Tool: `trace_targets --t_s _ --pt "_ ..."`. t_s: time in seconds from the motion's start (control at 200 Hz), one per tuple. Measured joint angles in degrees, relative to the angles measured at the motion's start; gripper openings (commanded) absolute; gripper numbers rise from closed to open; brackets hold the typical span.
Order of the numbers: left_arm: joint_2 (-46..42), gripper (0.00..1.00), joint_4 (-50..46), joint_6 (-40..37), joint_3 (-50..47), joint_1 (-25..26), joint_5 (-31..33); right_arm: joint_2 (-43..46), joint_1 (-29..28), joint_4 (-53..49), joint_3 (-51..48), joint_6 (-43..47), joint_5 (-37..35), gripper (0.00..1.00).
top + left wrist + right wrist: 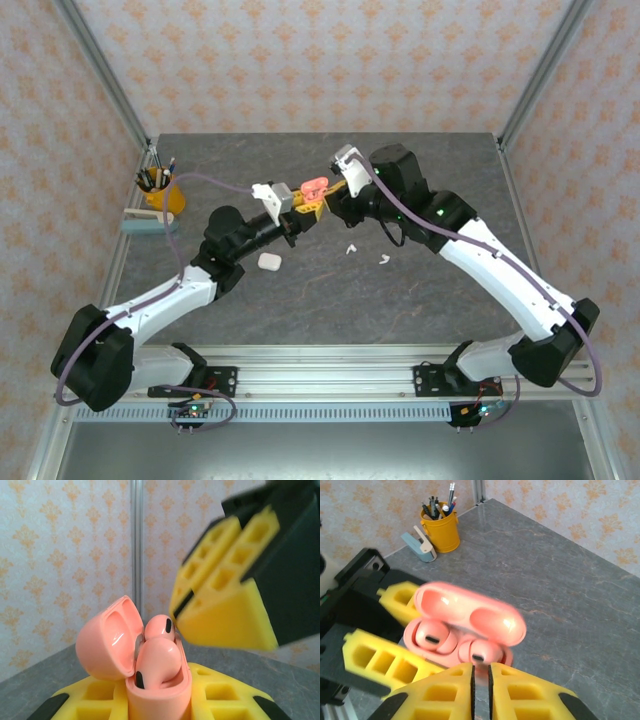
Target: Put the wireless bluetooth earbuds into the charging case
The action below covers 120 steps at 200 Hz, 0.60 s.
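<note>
Two coral earbuds (432, 637) sit in the open coral charging case (470, 612), which is held above the surface (380, 300). Two white earbuds (350, 248) and the white case (268, 262) lie on the surface, nearer the arm bases than the coral case, so I judge the task half done. Left pincer (297, 207) clamps the coral case's base; right pincer (481, 672) is nearly closed and empty, tips at the nearer coral earbud.

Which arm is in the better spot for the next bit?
Probably the right. The left gripper is busy clamping the open pink case, while the right gripper hangs right by the pink earbuds inside it.
</note>
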<state>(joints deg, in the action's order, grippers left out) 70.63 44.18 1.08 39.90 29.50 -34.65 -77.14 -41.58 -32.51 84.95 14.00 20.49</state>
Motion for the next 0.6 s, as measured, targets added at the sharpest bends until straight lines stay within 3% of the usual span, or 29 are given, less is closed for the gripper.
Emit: trace_targets --t_s 0.601 --pt "2.4 0.0 1.5 2.1 3.5 -0.7 -4.6 3.2 1.0 -1.6 -0.8 -2.4 1.7 0.28"
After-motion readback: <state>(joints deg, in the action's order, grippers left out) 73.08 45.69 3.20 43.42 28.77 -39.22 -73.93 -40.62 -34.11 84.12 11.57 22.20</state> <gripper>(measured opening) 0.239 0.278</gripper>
